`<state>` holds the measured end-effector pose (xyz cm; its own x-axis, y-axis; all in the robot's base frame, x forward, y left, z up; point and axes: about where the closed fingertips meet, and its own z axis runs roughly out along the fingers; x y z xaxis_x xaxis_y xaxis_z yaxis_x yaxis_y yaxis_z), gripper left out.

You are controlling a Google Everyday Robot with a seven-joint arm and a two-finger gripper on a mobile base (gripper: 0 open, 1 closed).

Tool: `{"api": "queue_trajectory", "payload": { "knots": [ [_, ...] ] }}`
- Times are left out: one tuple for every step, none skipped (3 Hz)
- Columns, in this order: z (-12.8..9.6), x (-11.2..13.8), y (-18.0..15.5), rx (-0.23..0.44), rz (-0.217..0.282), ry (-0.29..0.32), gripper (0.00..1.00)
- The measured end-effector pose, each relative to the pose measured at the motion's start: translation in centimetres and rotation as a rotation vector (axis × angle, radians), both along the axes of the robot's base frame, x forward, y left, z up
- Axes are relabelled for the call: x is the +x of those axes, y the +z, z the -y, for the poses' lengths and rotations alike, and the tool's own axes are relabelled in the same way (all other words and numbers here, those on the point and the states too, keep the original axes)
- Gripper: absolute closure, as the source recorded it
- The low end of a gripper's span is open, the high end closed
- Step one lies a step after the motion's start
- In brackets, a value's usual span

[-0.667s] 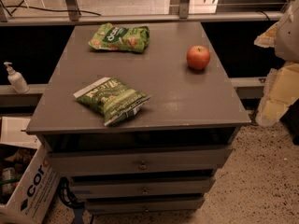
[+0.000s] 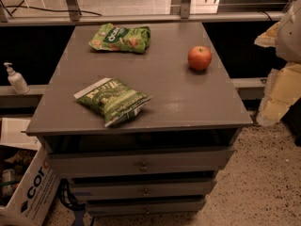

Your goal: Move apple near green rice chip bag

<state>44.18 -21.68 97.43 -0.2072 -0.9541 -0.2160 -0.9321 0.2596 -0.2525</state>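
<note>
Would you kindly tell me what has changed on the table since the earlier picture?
Nothing visibly changed. The apple, the green rice chip bag and the darker green bag lie where they were, and the gripper stays at the right edge, off the table.

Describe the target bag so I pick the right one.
On the grey cabinet top, with the gripper off its right edge, look far back, left of the apple. The green rice chip bag is bright light-green with white lettering; the nearer bag is darker.
</note>
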Motion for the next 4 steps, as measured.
{"api": "queue_trajectory", "payload": {
  "knots": [
    [0.5,1.8,-2.1,0.032,0.019,0.008,0.0],
    [1.0,5.7,-4.7,0.093,0.077,-0.007,0.0],
    [0.9,10.2,-6.1,0.158,0.151,-0.034,0.0],
    [0.9,14.7,-6.3,0.223,0.242,-0.082,0.0]
  ]
}}
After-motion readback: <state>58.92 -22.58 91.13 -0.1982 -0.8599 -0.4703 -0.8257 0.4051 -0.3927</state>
